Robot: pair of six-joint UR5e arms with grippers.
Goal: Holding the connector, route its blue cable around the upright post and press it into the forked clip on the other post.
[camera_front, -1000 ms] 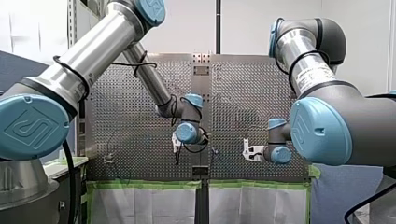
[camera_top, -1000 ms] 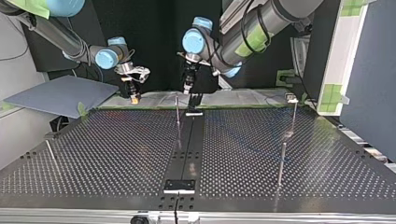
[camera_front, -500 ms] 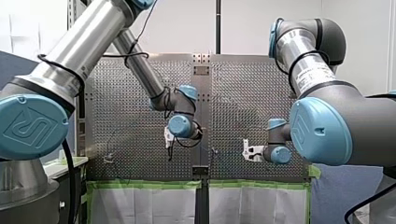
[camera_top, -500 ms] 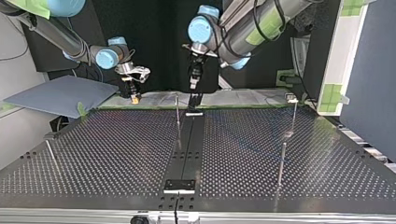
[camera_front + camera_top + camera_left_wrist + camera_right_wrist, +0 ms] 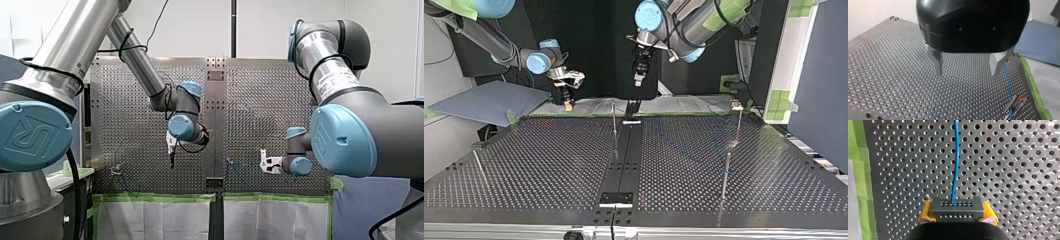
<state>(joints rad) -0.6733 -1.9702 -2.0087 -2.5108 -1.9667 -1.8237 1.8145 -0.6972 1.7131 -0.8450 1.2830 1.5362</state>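
Observation:
A dark grey connector [image 5: 956, 207] sits between the yellow pads [image 5: 925, 213] of my right gripper [image 5: 957, 211], which is shut on it. Its blue cable [image 5: 955, 165] runs straight ahead over the perforated plate. In the top view my right gripper [image 5: 567, 98] hangs low at the table's far edge, left of a thin upright post [image 5: 614, 119]. My left gripper [image 5: 968, 72] is open with nothing in it, high above the plate [image 5: 639, 75]. Beside its finger the blue cable [image 5: 1008, 85] reaches a forked metal post [image 5: 1013, 105]; whether the cable sits in the fork I cannot tell.
More thin posts stand at the top view's right [image 5: 739, 122] [image 5: 725, 172] and near left [image 5: 476, 162]. A black strip [image 5: 624, 160] runs down the table's middle. Green tape [image 5: 1034, 92] edges the plate, with a blue-grey sheet [image 5: 489, 100] beyond it.
My left arm has lifted its open gripper and carried it toward the front view's left. My right arm and the connector have stayed still.

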